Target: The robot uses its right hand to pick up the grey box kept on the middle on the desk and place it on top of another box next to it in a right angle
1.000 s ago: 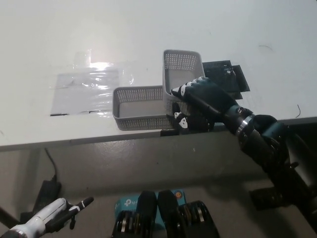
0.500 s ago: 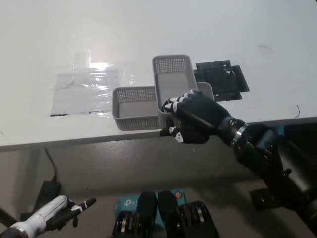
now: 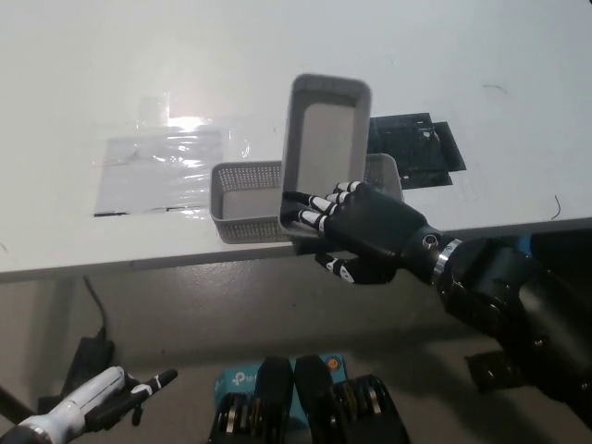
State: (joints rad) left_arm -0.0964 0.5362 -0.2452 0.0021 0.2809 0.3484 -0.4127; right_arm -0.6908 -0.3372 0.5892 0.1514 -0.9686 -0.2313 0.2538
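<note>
Gripping the lifted grey box [image 3: 324, 139], the right robot hand [image 3: 356, 227] is hovering over the other box [image 3: 248, 203] — placing remains; left robot hand [image 3: 102, 402] idling low.

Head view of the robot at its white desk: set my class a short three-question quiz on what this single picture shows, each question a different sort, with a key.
1. True or false: the black right hand holds the lifted grey perforated plastic basket.
2. The second grey perforated basket sits: A) on the white desk, B) on the floor, C) in the white left hand.
3. Fill in: the flat black panel lies to the picture's ____ of the baskets.

Key: 1 true; 2 A; 3 right.
</note>
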